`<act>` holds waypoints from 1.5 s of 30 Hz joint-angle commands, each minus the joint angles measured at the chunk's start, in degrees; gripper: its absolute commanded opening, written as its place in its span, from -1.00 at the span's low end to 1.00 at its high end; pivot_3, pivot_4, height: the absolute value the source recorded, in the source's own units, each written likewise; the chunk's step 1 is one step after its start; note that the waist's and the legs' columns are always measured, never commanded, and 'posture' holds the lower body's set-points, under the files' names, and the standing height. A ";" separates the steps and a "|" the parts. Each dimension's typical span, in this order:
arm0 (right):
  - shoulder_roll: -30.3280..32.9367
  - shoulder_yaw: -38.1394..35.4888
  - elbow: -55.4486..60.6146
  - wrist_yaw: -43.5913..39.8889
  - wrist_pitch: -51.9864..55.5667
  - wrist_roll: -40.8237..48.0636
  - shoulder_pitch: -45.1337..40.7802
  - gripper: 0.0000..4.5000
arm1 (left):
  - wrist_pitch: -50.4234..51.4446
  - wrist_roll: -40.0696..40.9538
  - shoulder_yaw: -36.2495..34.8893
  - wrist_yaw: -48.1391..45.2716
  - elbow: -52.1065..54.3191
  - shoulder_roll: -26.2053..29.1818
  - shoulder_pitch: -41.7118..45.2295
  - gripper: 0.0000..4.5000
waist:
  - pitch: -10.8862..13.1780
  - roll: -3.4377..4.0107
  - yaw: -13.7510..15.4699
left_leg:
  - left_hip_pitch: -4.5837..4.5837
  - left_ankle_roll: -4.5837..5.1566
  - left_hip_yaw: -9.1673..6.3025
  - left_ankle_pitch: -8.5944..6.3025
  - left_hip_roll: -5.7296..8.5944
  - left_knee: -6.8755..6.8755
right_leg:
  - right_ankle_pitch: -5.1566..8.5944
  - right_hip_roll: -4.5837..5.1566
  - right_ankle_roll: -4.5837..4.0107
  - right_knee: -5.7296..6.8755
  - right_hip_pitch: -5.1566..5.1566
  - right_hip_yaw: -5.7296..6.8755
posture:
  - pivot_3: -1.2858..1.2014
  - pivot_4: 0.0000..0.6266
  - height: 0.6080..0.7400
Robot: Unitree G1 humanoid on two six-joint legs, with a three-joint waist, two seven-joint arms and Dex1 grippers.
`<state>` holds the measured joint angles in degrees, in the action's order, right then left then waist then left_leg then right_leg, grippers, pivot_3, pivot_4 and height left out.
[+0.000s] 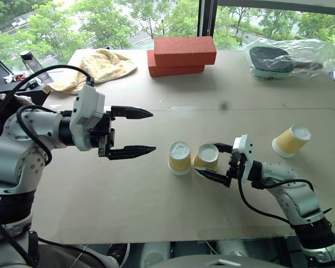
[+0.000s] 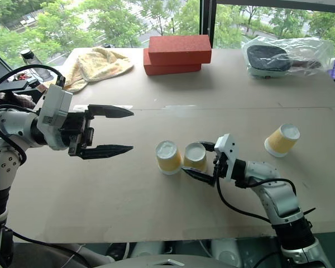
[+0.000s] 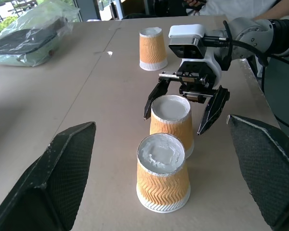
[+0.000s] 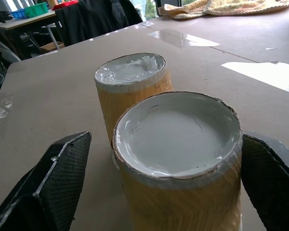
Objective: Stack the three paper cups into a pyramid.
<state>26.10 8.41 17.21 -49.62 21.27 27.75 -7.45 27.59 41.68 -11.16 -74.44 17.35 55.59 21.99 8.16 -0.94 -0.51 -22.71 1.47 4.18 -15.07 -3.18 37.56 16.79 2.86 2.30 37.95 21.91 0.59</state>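
Three yellow-tan ribbed paper cups stand upside down, white bases up: two [image 1: 180, 158] [image 1: 206, 157] just beside each other mid-table, the third [image 1: 291, 140] well apart on the right, none stacked.

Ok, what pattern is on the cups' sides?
Yellow-tan zigzag ribbing, white at rim and base; clearest on the nearest cup in the left wrist view.

Paper cups [image 3: 163, 179]: ribbed yellow-tan sides, matt white bases. Table [image 1: 156, 212]: matt brown board. Right gripper [image 3: 185, 103] fingers [image 4: 48, 185]: black, textured. Towel [image 1: 103, 66]: soft cloth. Bricks [image 1: 181, 54]: rough red. Bag [image 1: 293, 56]: glossy plastic.
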 commanded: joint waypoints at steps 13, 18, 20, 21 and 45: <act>7.10 -25.81 8.73 6.69 -10.08 -1.59 17.27 0.99 | -0.47 -3.26 9.74 -2.28 -2.49 -5.16 9.41 1.00 | -0.01 -0.02 1.28 | -0.01 0.01 -0.01 0.00 0.12 0.11 | 0.00 -0.07 0.00 0.02 -0.02 -0.01 | 0.03 -0.52 0.85; 5.57 -35.13 2.69 15.61 -10.88 -3.40 15.81 0.99 | 5.41 -4.10 12.94 3.25 -1.65 -8.06 14.63 1.00 | 0.00 -0.03 1.28 | -0.05 0.00 0.00 0.00 0.16 0.23 | 0.00 -0.07 0.01 0.04 -0.04 -0.04 | 0.03 -0.52 0.85; 4.42 -36.60 0.28 18.07 -11.68 -3.63 14.65 0.99 | 7.59 -2.95 12.76 4.56 -0.84 -8.69 15.55 1.00 | 0.00 -0.02 1.07 | -0.04 0.00 -0.01 0.00 0.14 0.22 | 0.00 -0.07 0.01 0.05 -0.04 -0.05 | 0.03 -0.52 0.85; 3.95 -37.14 -0.62 19.08 -11.72 -3.57 14.09 0.99 | 8.47 -2.54 12.63 5.17 -0.56 -8.99 15.95 1.00 | 0.00 -0.02 0.97 | -0.03 0.00 -0.01 0.00 0.12 0.22 | 0.00 -0.09 0.01 0.07 -0.03 -0.05 | 0.03 -0.52 0.85; 0.81 -34.67 -12.91 20.62 -10.11 -1.04 6.10 0.21 | 16.81 -0.95 10.96 11.27 4.02 -7.95 15.02 1.00 | 0.00 0.06 1.16 | -0.03 -0.01 -0.02 0.01 0.08 0.24 | -0.01 -0.10 0.01 0.11 -0.03 -0.15 | 0.03 -0.52 0.85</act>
<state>26.58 -25.51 3.42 -28.87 11.83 25.81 -0.58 45.07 40.57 1.63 -62.91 19.72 46.77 37.14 8.16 -0.88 0.65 -22.74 1.46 4.16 -15.06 -3.11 37.80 16.78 2.75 2.31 38.06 21.88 0.44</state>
